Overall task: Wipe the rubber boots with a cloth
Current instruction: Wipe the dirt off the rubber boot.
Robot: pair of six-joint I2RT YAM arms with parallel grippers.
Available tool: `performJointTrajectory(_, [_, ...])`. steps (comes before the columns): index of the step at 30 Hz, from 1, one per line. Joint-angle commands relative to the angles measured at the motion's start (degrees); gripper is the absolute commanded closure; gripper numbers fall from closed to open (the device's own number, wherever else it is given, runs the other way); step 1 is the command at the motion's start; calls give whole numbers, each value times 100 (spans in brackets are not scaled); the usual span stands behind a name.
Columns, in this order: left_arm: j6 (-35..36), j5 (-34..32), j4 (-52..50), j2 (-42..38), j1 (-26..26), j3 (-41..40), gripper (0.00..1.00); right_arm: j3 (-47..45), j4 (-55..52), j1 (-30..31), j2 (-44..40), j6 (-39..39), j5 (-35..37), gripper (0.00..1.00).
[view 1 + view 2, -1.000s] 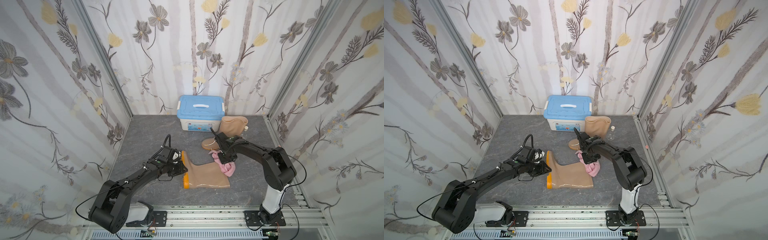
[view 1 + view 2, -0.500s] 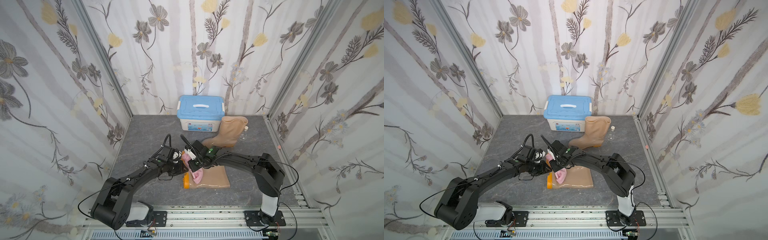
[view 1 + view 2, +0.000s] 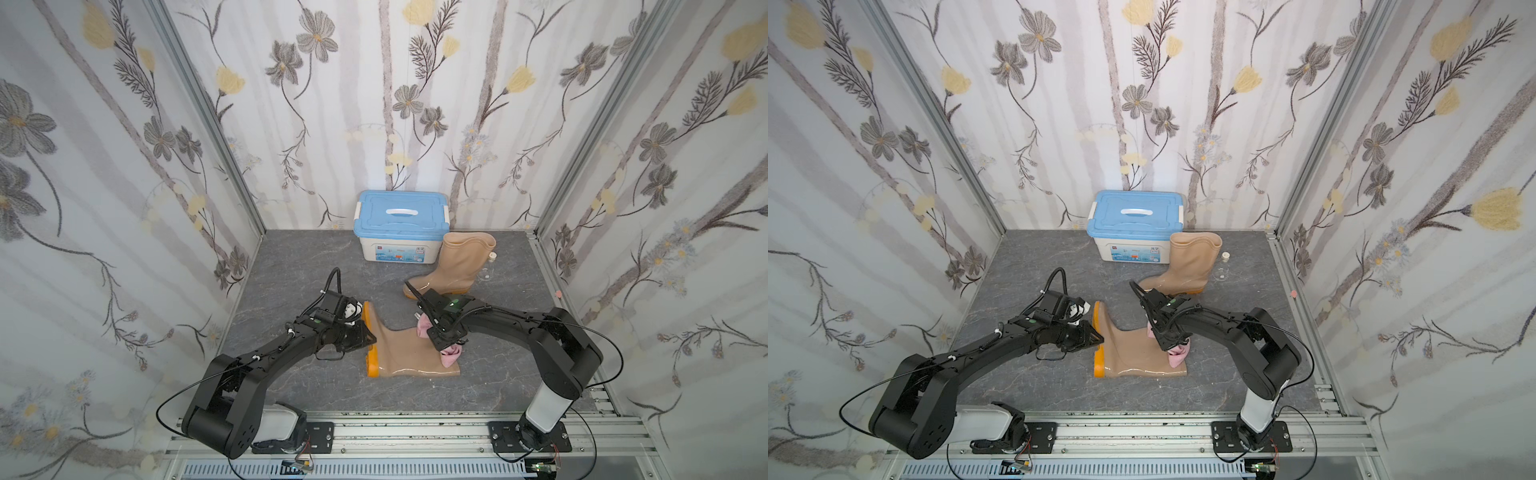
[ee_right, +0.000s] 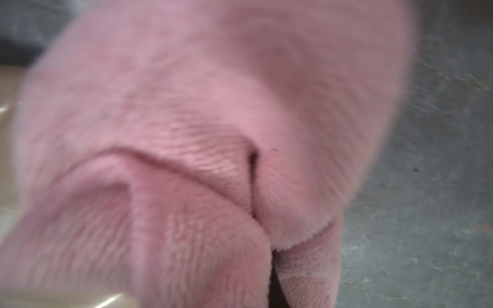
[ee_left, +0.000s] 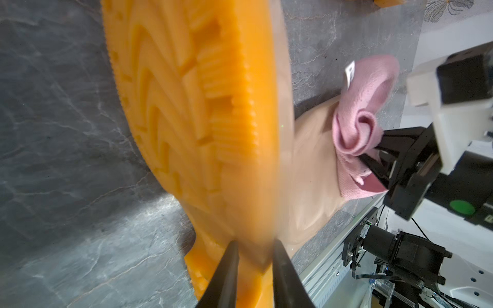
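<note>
One rubber boot [image 3: 399,353] [image 3: 1133,355] lies on its side at the front middle, its orange sole [image 5: 186,106] facing left. My left gripper [image 3: 370,337] [image 3: 1098,338] [image 5: 254,245] is shut on the sole's edge by the heel. My right gripper [image 3: 442,340] [image 3: 1169,340] is shut on the pink cloth [image 3: 451,356] [image 3: 1178,358] [image 5: 360,106], which rests on the shaft near the boot's open end. The cloth [image 4: 213,133] fills the right wrist view and hides the jaws there. A second rubber boot [image 3: 457,266] [image 3: 1192,266] stands upright further back.
A blue-lidded box [image 3: 401,220] [image 3: 1136,218] stands against the back wall, touching the upright boot. A small clear bottle [image 3: 490,266] [image 3: 1224,266] sits to the right of that boot. Papered walls close in three sides, and a metal rail [image 3: 415,428] runs along the front.
My right gripper swept the cloth left along the lying boot to the foot, then back right to the shaft's open end. The left gripper kept its hold on the sole.
</note>
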Motion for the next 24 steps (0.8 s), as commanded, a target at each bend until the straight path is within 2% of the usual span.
performJointTrajectory(1, [89,-698,-84,6,46,-19,75,-32,-532,-158,-311,173,444,100])
performJointTrajectory(4, [80,-687,-70,24,44,-18,75,221,-25,-27,-518,284,-558,100])
performJointTrajectory(7, [75,-693,-40,50,42,-25,75,445,986,381,-433,798,-1828,100])
performJointTrajectory(10, [62,-698,-41,45,44,-36,75,1023,1447,1130,81,1050,-2308,100])
performJointTrajectory(14, [71,-693,-40,39,45,-45,75,1540,1475,1737,739,1072,-2550,100])
performJointTrajectory(17, [71,-684,-31,29,47,-43,75,1382,987,1769,847,1100,-2150,100])
performJointTrajectory(19, [71,-685,-29,1,55,-50,75,910,778,1565,610,1244,-1780,100])
performJointTrajectory(24, [63,-641,-3,0,50,-32,75,-620,465,499,-359,1790,-1339,100])
